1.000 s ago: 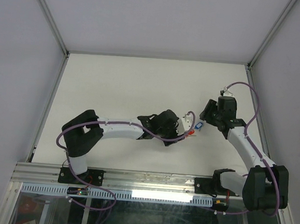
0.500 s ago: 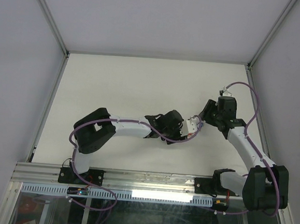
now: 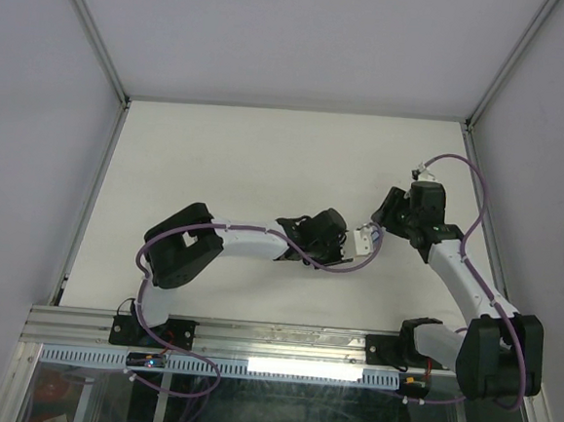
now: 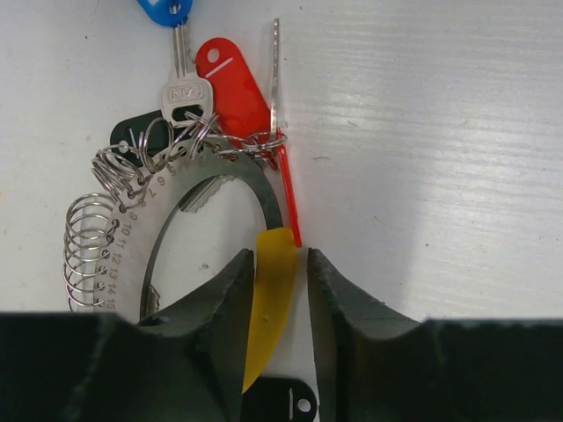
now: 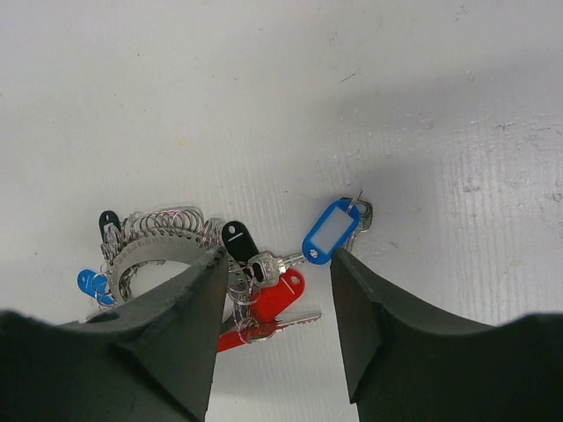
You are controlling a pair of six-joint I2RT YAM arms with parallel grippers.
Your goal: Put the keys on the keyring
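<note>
Light is bright, even and diffuse from above. In the overhead view the white desk (image 3: 228,158) reads almost flat, with only faint, soft-edged shadow under the left arm (image 3: 250,240) and one hard white glare strip (image 3: 304,369) below the near rail (image 3: 252,338). That view is sharp, but small things are too tiny to resolve. The left wrist view shows crisp desk grain, glints on the keyring (image 4: 134,242) and a thin shadow beside the red tag (image 4: 233,83); the left claw (image 4: 281,255) is near-black, its detail crushed. In the right wrist view a broad grey shadow crosses the desk's upper right, and the right claw (image 5: 277,255) is dark and slightly soft.
</note>
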